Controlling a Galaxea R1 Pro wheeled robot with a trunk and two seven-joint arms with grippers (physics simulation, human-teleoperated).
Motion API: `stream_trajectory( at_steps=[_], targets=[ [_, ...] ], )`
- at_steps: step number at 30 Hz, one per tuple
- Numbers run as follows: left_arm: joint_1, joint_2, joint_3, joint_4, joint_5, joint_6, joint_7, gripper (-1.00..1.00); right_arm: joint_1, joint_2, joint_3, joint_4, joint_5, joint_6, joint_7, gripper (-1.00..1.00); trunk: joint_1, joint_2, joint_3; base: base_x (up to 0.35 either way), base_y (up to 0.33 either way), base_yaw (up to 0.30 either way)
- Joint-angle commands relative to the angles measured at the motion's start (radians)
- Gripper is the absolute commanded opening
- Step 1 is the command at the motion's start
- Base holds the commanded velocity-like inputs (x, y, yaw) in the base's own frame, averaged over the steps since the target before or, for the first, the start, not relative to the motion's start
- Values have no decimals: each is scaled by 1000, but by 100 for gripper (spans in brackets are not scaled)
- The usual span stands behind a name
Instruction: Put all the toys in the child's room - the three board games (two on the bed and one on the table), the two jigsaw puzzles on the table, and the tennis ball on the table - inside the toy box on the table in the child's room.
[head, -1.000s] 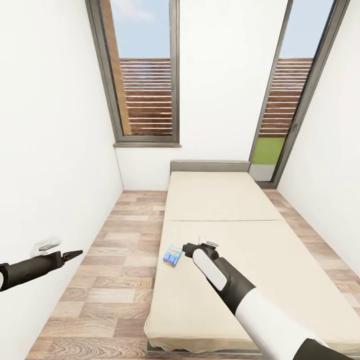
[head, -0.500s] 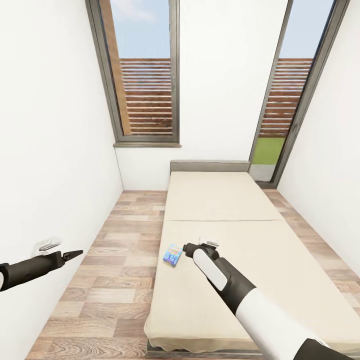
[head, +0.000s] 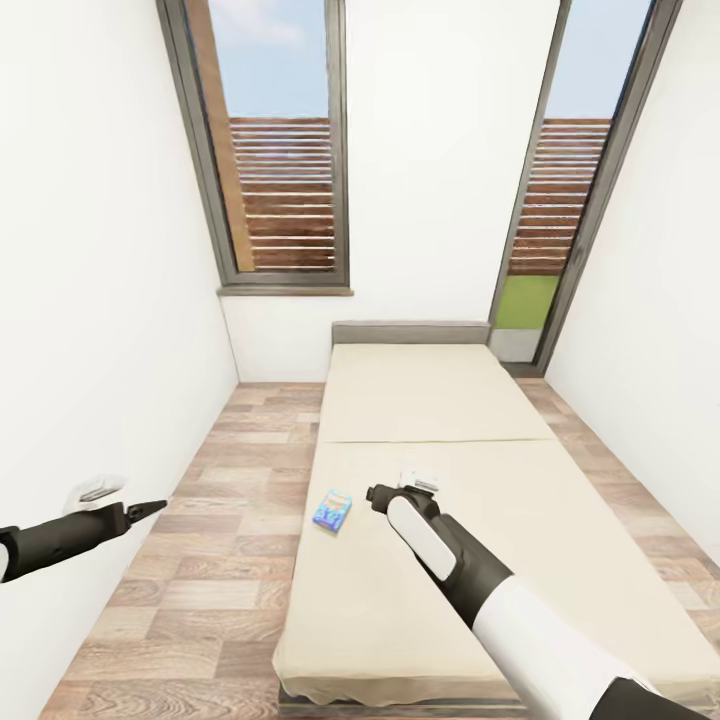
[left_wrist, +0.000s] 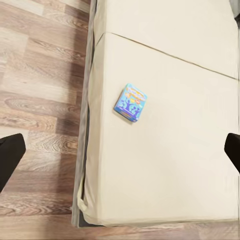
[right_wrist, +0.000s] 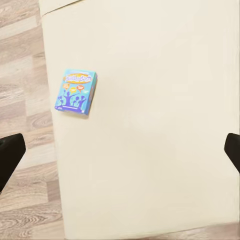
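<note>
A small blue board game (head: 332, 510) lies flat on the beige bed (head: 430, 400), close to the mattress's left edge. It also appears as the blue box (left_wrist: 130, 103) in the left wrist view and the blue box (right_wrist: 76, 91) in the right wrist view. My right gripper (head: 374, 495) hovers over the mattress just right of the box, open and holding nothing, its fingertips (right_wrist: 9, 155) spread wide. My left gripper (head: 152, 508) hangs over the wood floor left of the bed, also open and holding nothing, with fingertips (left_wrist: 10, 152) far apart.
White walls close in on both sides of the bed. Two tall grey-framed windows (head: 285, 150) stand behind the low grey headboard (head: 410, 332). A strip of wood plank floor (head: 220, 520) runs along the bed's left side, and a narrower one along its right.
The whole picture has shifted slightly, so the camera has moved; the bed and blue box now sit a little further left. Both arms hold the same pose.
</note>
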Motion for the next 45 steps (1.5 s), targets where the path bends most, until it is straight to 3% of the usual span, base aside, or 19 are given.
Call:
stream_trajectory(
  at_steps=[1,11,30,32,36,45],
  targets=[
    [-1,-2,0,-1,-4,5,-6,100,-1,-1,2,-12,-5,4,-7,100,1,-2,-1,0,-158,-139],
    [-1,-13,-37,-1,-5,6,-2,100,0,-9,2,-47,-5,6,-10,100,1,-2,1,0,-99,-40],
    [-2,-39,-42,-2,-7,8,9,100,0,-9,3,-72,-3,5,-11,100,1,-2,1,0,-58,-1],
    [-2,-59,-43,-2,-12,7,10,100,1,-9,3,-102,-3,6,-15,100,1,-2,1,0,0,0],
    [-2,-73,-43,-2,-14,7,11,100,1,-10,3,-111,-3,7,-16,100,1,-2,1,0,0,0],
    [-2,-85,-44,-2,-14,6,62,100,3,-11,2,-127,-3,8,-19,100,1,-2,1,0,0,0]
  ],
)
